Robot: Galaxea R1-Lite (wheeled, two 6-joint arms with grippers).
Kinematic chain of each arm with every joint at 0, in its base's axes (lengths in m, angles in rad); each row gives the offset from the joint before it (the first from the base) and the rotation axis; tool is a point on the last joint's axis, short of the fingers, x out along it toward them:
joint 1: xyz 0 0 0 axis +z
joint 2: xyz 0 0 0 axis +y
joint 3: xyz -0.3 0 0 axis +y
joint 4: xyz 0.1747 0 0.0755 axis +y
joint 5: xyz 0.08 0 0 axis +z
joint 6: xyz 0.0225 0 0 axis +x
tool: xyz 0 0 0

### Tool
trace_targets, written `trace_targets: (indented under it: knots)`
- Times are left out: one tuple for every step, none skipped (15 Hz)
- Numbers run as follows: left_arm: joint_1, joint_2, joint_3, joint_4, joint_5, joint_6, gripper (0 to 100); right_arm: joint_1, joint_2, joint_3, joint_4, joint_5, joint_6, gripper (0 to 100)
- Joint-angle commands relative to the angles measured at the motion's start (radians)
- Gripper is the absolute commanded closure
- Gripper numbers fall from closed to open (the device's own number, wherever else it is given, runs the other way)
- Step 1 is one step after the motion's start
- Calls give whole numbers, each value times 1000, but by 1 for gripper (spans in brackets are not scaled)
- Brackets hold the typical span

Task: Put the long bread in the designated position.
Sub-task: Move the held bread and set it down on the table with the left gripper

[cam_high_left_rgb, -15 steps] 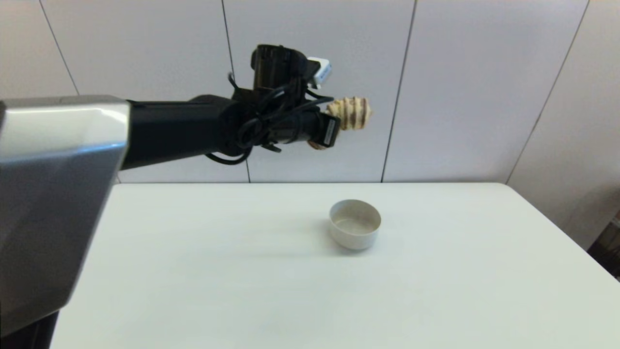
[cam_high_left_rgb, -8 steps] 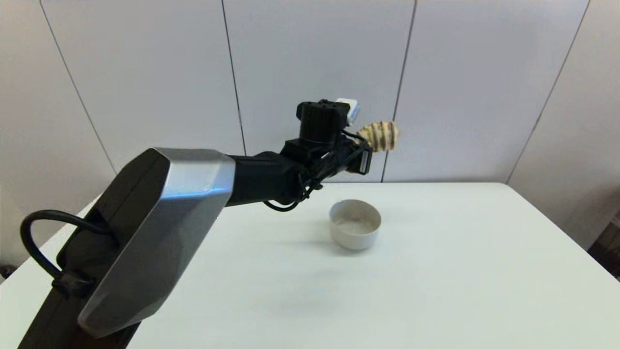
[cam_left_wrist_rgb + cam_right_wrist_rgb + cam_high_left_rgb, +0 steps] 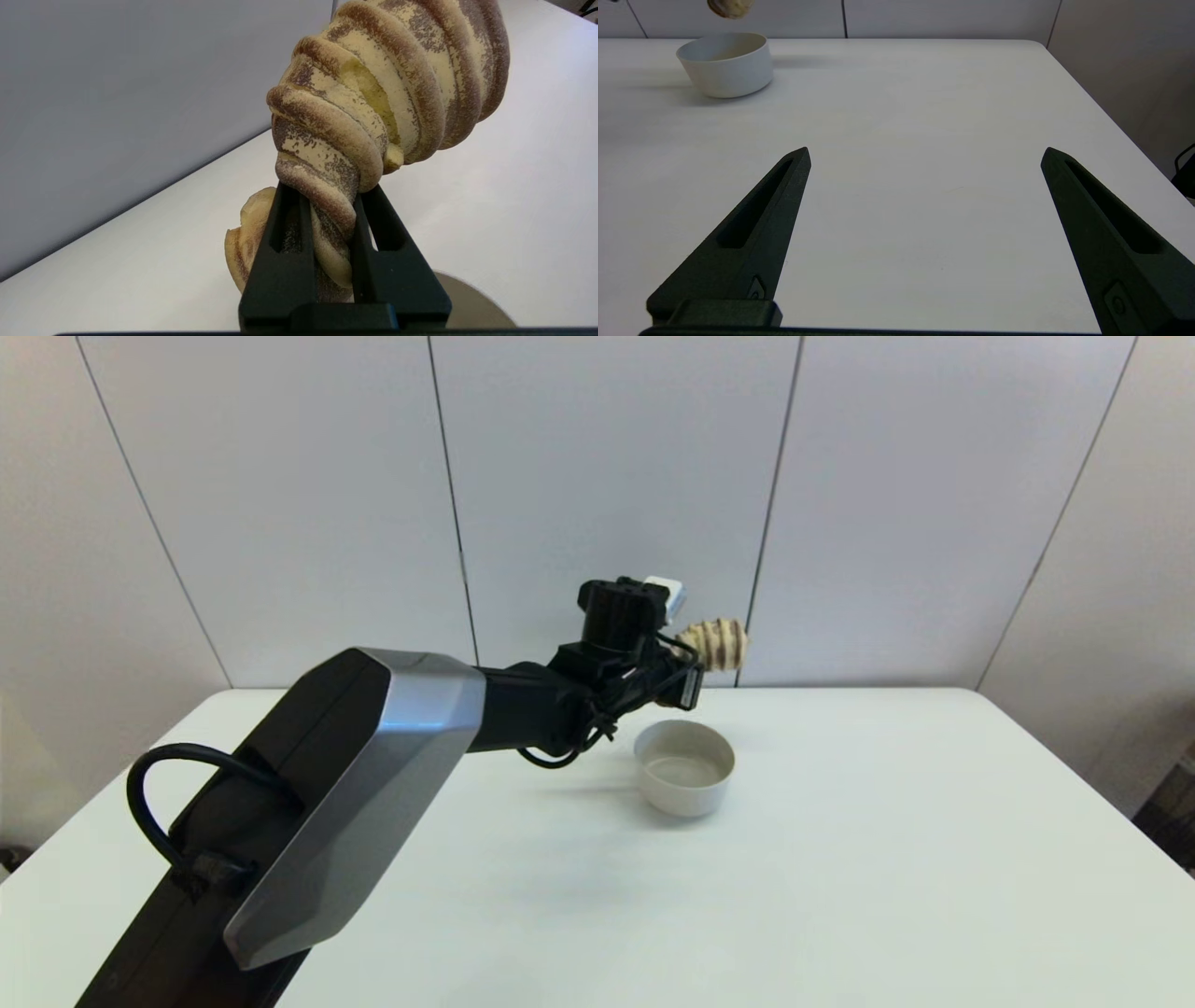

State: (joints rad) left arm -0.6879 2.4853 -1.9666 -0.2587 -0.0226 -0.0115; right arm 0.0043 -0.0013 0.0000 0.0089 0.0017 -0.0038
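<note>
The long bread (image 3: 714, 644), tan with dark crosswise stripes, hangs in the air just above and behind the white bowl (image 3: 684, 778). My left gripper (image 3: 691, 665) is shut on it. In the left wrist view the two black fingers (image 3: 280, 252) pinch the loaf's (image 3: 373, 107) lower part, squeezing it, and a bit of the bowl's rim (image 3: 472, 303) shows below. From the right wrist view, my right gripper (image 3: 924, 156) stands open over bare table, far from the bowl (image 3: 725, 63), with the bread's tip (image 3: 731, 8) above it.
The white table (image 3: 840, 896) ends at a grey panelled wall just behind the bowl. Its right edge (image 3: 1111, 116) drops off near the right gripper. The left arm's silver forearm (image 3: 355, 803) spans the table's left side.
The left arm has come down and forward with the bread, from high against the wall to just above the bowl. The bowl has stayed put.
</note>
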Motion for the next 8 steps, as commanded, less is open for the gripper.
trace_targets:
  knots:
    - [21,0,0,-2,0,4,100,0,1,0,0,1,-1,0]
    - [24,-2,0,-7,10,1,100,0,1,0,0,0,-1,0]
    - [25,-2,0,-11,30,2,100,0,1,0,0,1,-1,0]
    - [30,-3,0,-8,32,7,0,0,1,0,0,1,-1,0]
    - [36,-5,0,1,33,25,0,0,1,0,0,0,-1,0]
    - [41,-6,0,12,36,33,0,0,1,0,0,1,-1,0]
    - [41,-6,0,15,39,34,0,0,1,0,0,0,-1,0]
    - [42,-6,0,15,39,34,0,0,1,0,0,0,-1,0]
